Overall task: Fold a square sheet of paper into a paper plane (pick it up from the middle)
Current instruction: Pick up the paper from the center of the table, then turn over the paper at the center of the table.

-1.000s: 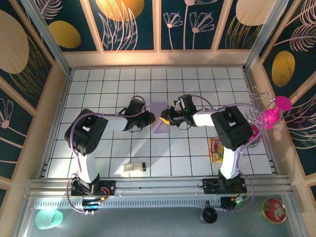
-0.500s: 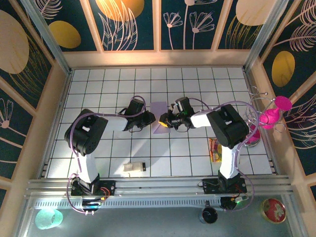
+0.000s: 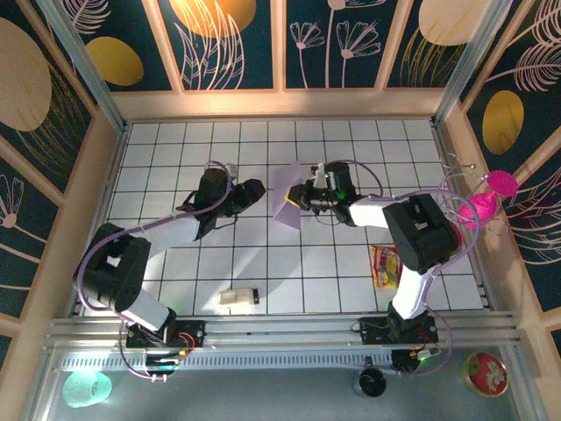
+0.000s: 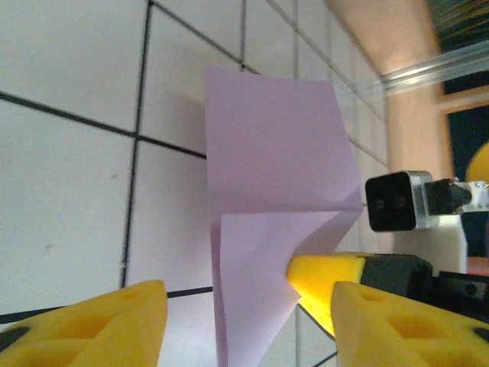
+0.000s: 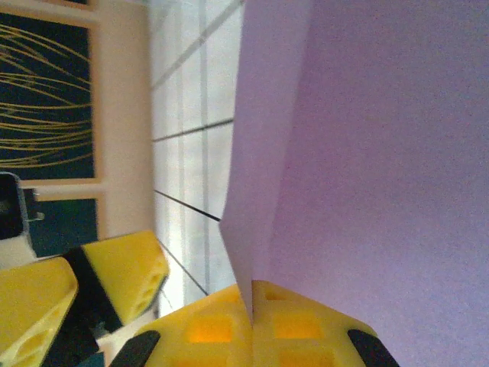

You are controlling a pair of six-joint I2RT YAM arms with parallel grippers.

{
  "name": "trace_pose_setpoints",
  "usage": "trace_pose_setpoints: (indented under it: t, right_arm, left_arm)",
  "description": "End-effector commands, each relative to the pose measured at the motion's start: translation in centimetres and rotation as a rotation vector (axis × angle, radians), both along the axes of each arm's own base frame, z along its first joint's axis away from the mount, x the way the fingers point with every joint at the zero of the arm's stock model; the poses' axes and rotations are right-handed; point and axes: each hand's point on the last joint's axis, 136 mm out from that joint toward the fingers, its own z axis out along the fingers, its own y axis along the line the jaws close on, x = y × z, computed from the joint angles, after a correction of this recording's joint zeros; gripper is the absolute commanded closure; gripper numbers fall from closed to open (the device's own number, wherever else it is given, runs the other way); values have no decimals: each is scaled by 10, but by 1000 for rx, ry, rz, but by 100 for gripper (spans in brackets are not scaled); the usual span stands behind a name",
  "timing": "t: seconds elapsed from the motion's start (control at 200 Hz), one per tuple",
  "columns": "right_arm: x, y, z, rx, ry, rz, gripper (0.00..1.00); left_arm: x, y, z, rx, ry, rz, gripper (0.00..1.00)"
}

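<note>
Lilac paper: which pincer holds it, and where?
The right pincer pinches the lilac paper at its edge, beside a fold; the left pincer is open, holding nothing.

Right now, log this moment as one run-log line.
stage: folding in progress | square sheet of paper: creased, partly folded | right gripper: shut on the sheet | left gripper: open, off the sheet

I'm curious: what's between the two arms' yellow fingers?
The folded lilac sheet of paper is there, pinched by the right fingers, with the left fingers open. The top view shows it.
</note>
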Motion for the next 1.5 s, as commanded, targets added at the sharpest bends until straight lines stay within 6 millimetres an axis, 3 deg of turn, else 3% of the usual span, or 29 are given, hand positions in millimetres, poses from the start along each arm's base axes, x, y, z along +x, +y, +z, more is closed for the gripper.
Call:
trace_pose_setpoints:
  t: [0.0, 0.095, 0.21, 0.556, 0.826, 1.106, 1.221, 1.347, 1.492]
  right_arm:
    - [0, 3, 44, 101, -127, 42, 99]
    - [-5, 5, 64, 164, -159, 74, 99]
    - [-13, 8, 79, 235, -170, 109, 98]
    - [-21, 11, 91, 302, -163, 146, 96]
    - [-23, 10, 83, 308, -138, 146, 95]
    - [-21, 4, 77, 287, -123, 131, 91]
    - [-20, 1, 75, 263, -123, 122, 85]
    - [-14, -14, 70, 210, -111, 69, 74]
    - [0, -46, 58, 87, -104, -40, 63]
  left_arm:
    - [-7, -13, 28, -94, -78, -80, 31]
    - [-13, -25, 46, -193, -113, -144, 22]
    - [-17, -34, 60, -270, -142, -186, 19]
    - [-23, -48, 44, -292, -63, -231, 18]
    - [-25, -54, 59, -371, -97, -265, 37]
    - [-21, -51, 44, -323, -71, -237, 59]
    - [-18, -51, 39, -297, -60, -238, 76]
    - [-14, -49, 29, -211, -44, -231, 87]
    - [-8, -41, 25, -110, -46, -224, 91]
